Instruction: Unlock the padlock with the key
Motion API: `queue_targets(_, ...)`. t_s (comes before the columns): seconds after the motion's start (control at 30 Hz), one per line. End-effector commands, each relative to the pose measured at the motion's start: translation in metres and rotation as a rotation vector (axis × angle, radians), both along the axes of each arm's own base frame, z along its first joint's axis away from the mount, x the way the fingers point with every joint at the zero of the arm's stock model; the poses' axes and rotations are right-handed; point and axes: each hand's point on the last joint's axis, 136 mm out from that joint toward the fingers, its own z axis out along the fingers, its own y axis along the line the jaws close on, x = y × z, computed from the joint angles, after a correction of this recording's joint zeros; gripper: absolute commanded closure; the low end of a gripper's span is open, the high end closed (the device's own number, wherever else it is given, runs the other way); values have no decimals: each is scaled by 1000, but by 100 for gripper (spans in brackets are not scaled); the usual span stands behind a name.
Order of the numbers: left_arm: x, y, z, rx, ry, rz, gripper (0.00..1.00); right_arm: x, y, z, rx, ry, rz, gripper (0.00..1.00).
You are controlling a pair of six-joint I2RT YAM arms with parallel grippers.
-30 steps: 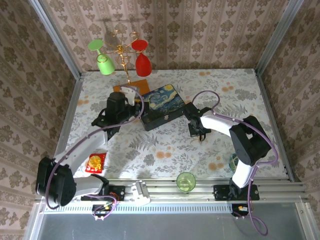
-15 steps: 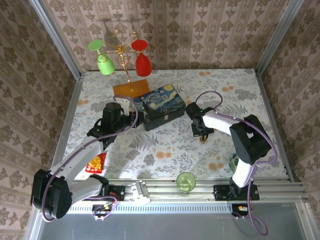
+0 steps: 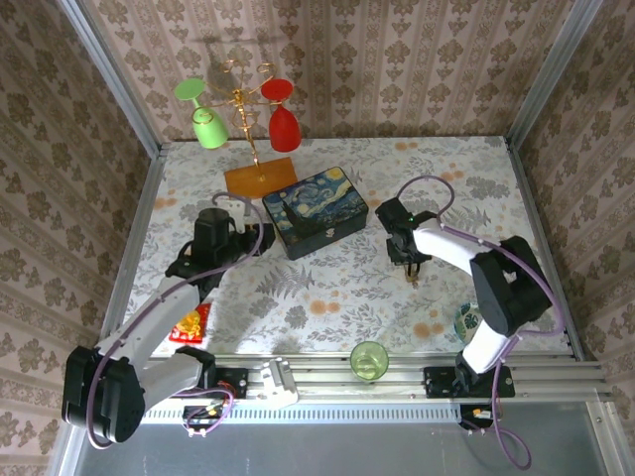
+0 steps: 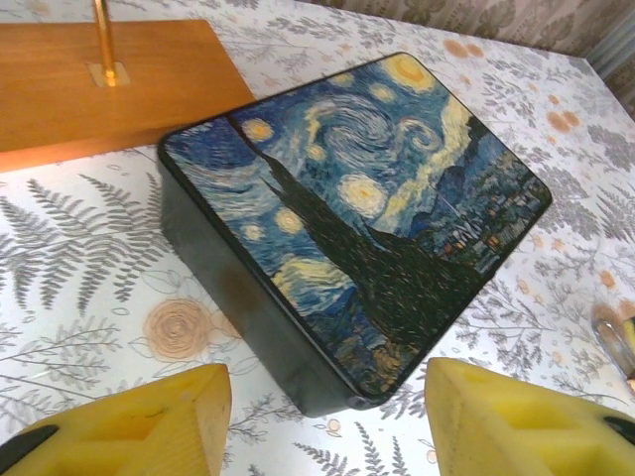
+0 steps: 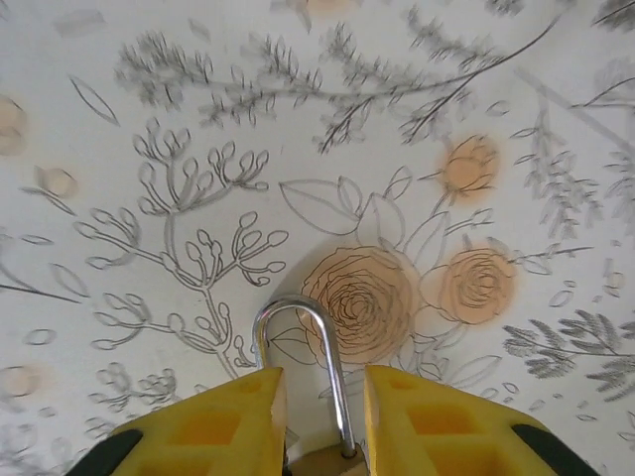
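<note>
The padlock (image 5: 327, 397) lies on the floral tablecloth under my right gripper (image 5: 324, 421). Its silvery shackle loop points away from me and a bit of its brass body shows at the bottom edge of the right wrist view. The yellow fingers (image 5: 213, 426) stand apart, one on each side of the shackle's right leg, with a gap on its right side, so the gripper is open. I cannot make out the key. My left gripper (image 4: 327, 421) is open and holds nothing, just short of the near corner of the dark blue painted box (image 4: 357, 213). From above, the right gripper (image 3: 407, 260) is right of the box (image 3: 317, 210).
A gold rack with a green and a red glass (image 3: 238, 99) stands on a wooden base (image 3: 260, 176) behind the box. A green cup (image 3: 368, 360) sits at the near edge, a red packet (image 3: 189, 323) near left, and a round dish (image 3: 464, 319) near right.
My left arm has drawn back from the box toward the near left. My right gripper has shifted right, and its jaws have parted around the padlock.
</note>
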Motion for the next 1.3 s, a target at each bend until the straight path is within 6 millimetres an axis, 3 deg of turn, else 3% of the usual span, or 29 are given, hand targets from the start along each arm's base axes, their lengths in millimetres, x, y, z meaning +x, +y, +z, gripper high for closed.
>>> queue_targets(0.0,-1,20,0,11,-6,69,41,9,-3,37,29,-123,-11,64)
queue_targets(0.1,0,45,2,39,-33,154,29,14,-7,62,110,-225,-28,46)
queue_targets(0.13,0,56,2,52,-44,192,19,18,-9,72,143,-271,-26,41)
queue_targets(0.2,4,84,2,104,-83,307,2,22,-22,92,153,-356,-49,20)
queue_targets(0.37,19,144,-4,314,-204,496,0,40,-72,121,146,-512,-130,12)
queue_targets(0.47,26,169,-15,494,-240,570,0,45,-111,120,117,-604,-216,10)
queue_targets(0.57,38,184,-38,550,-233,598,0,46,-135,112,52,-693,-236,10)
queue_targets(0.67,52,190,-61,557,-197,587,0,50,-146,99,39,-741,-250,9)
queue_targets(0.87,76,186,-66,446,-275,549,0,61,-135,76,108,-859,-164,9)
queue_targets(0.9,79,187,-74,441,-263,540,0,61,-136,76,108,-871,-165,10)
queue_targets(0.97,88,171,-79,456,-262,457,0,62,-132,62,109,-860,-147,9)
queue_targets(1.1,82,171,-84,424,-307,458,0,62,-120,62,131,-874,-81,9)
queue_targets(1.13,81,170,-87,427,-321,441,0,60,-113,61,145,-897,-35,1)
queue_targets(1.17,78,169,-87,414,-300,438,0,59,-108,56,157,-919,-8,0)
queue_targets(1.23,82,171,-86,427,-313,447,0,59,-109,52,146,-962,-12,0)
queue_targets(1.27,82,169,-88,425,-292,440,0,59,-110,46,146,-900,-20,0)
